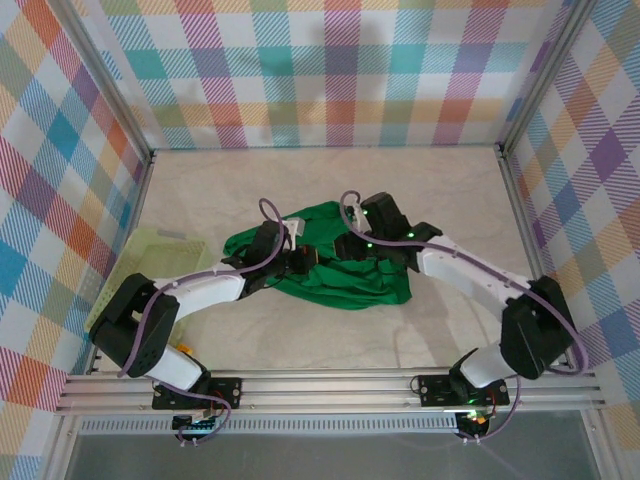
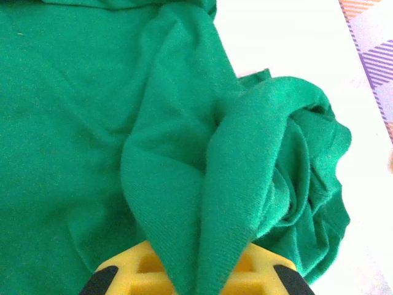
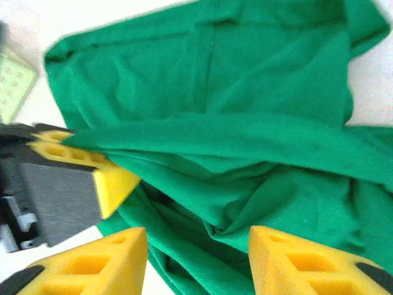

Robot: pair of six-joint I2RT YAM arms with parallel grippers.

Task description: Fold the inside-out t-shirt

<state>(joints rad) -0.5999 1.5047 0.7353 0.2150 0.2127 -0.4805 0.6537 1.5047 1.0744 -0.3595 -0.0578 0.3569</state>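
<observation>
Clamped on a t-shirt (image 2: pixel 80 123) fold, the left end effector (image 2: pixel 196 273) holds it taut. The right end effector (image 3: pixel 196 239), parted over bunched cloth, may catch extra layers.

No legible text, label, brand, number or sign anywhere.
</observation>
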